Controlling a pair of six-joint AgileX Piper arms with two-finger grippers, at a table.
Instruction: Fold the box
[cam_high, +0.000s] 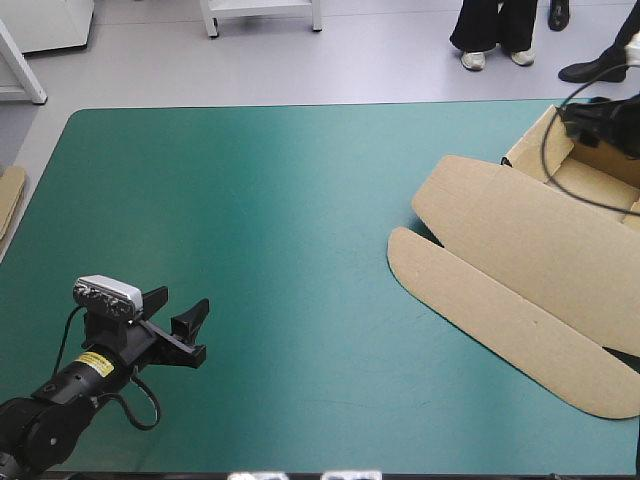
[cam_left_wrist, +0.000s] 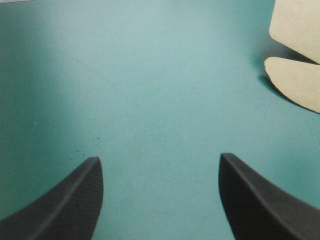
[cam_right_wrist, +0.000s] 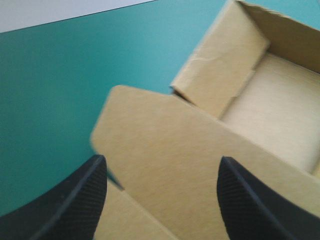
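The brown box lies at the table's right side. Its lid and a long rounded flap rest flat on the teal-green cover, and its tray end by the far right corner has walls raised. My right gripper hovers over that tray end; in its own view the right gripper is open above the lid, with the tray's corner wall ahead. My left gripper is near the front left, open and empty. Ahead of the left gripper is bare cover, and the box's rounded flaps lie far off.
An edge of more brown board shows at the table's left edge. The teal-green cover stretches bare between the left gripper and the box. The box's right part runs out of the high view.
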